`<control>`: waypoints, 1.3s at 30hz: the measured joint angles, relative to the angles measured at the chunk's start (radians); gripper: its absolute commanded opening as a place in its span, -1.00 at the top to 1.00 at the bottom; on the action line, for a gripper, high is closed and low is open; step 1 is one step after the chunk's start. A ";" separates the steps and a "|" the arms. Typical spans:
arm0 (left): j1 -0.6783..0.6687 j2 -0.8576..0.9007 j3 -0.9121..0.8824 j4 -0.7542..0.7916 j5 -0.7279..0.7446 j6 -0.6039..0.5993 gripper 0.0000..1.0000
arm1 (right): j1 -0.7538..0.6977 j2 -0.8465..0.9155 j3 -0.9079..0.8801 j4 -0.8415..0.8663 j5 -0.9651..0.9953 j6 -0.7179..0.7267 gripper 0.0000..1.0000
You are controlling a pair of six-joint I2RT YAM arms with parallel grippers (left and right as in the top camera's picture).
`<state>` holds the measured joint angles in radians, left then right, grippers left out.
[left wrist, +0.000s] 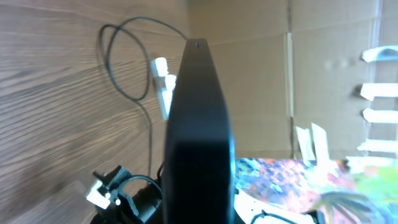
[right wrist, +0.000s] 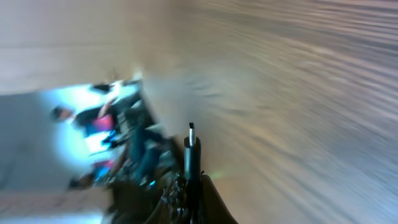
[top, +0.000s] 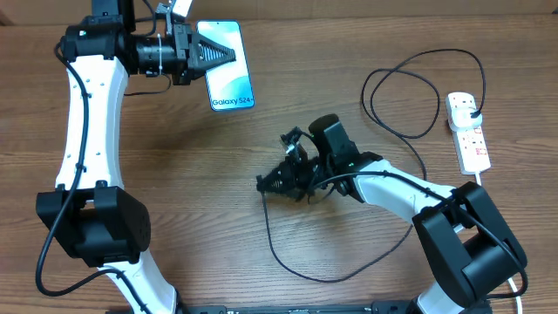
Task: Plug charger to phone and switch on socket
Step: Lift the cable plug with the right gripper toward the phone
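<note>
**A:** Where is the slim rectangular phone (top: pixel 230 83) with the pale blue screen and dark edges?

**B:** At the far left of the wooden table (top: pixel 174 174), screen up. The left gripper (top: pixel 212 54) is closed on its left side. That wrist camera sees the phone edge-on as a dark slab between the fingers, so I judge it is being steadied to offer its port. It is lifted off the table.

**A:** And the long thin black charger cable (top: pixel 296 266)?

**B:** The right gripper (top: pixel 272 181) is mid-table, well apart from the phone, pinched onto the cable's end. The small black connector tip (right wrist: pixel 191 134) sticks out past its fingers, free to be pushed in, though that view is blurred.

**A:** The white elongated power strip (top: pixel 469 139) with red switches?

**B:** By the right edge, with the cable's white plug seated in it. The switch positions are too small to read.
</note>
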<state>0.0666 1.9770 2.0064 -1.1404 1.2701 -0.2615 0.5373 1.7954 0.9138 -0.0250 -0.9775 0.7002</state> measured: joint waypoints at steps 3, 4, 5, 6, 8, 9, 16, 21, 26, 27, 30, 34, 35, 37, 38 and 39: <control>0.008 0.000 0.000 0.028 0.052 0.007 0.92 | -0.007 0.000 -0.001 0.122 -0.106 0.032 0.92; 0.008 0.000 0.000 0.040 0.069 0.008 0.92 | -0.007 0.000 -0.003 0.172 -0.142 0.047 0.92; 0.011 0.000 0.000 0.053 0.089 0.008 0.92 | -0.007 0.000 -0.004 0.220 -0.167 0.063 0.92; 0.014 0.000 0.000 0.064 0.106 0.008 0.92 | -0.007 0.001 -0.005 0.280 -0.194 0.089 0.93; 0.016 0.000 0.000 0.074 0.141 0.009 0.92 | -0.007 0.001 -0.006 0.409 -0.239 0.148 0.92; 0.019 0.000 0.000 0.076 0.155 0.010 0.91 | -0.007 0.002 -0.006 0.463 -0.253 0.181 0.92; 0.034 0.000 0.000 0.079 0.190 0.010 0.92 | -0.007 0.002 -0.005 0.847 -0.290 0.406 0.92; 0.036 0.000 0.000 0.084 0.208 0.010 0.92 | -0.008 0.002 -0.005 1.032 -0.282 0.566 0.92; 0.036 0.000 0.000 0.094 0.216 0.000 0.92 | -0.025 0.002 -0.005 1.114 -0.257 0.671 0.92; 0.036 0.000 0.000 0.094 0.216 -0.001 0.92 | -0.027 0.002 -0.005 1.133 -0.250 0.688 0.92; 0.036 0.000 0.000 0.094 0.216 -0.001 0.92 | -0.032 0.002 -0.005 1.180 -0.229 0.721 0.92; 0.036 0.000 0.000 0.094 0.214 -0.001 0.92 | -0.032 0.002 -0.005 1.216 -0.200 0.744 0.92; 0.036 0.000 0.000 0.094 0.211 -0.001 0.92 | -0.032 0.002 -0.005 1.218 -0.193 0.747 0.92; 0.036 0.000 0.000 0.094 0.196 -0.006 0.92 | -0.032 0.002 -0.005 1.218 -0.183 0.748 0.92; 0.035 0.000 0.000 0.094 0.182 -0.014 0.92 | -0.032 0.002 -0.005 1.219 -0.180 0.748 0.92; 0.033 0.000 0.000 0.094 0.165 -0.023 0.92 | -0.032 0.002 -0.005 1.222 -0.175 0.747 0.93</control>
<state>0.0994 1.9770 2.0064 -1.0466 1.4349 -0.2840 0.5056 1.7973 0.9089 1.1973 -1.1530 1.4467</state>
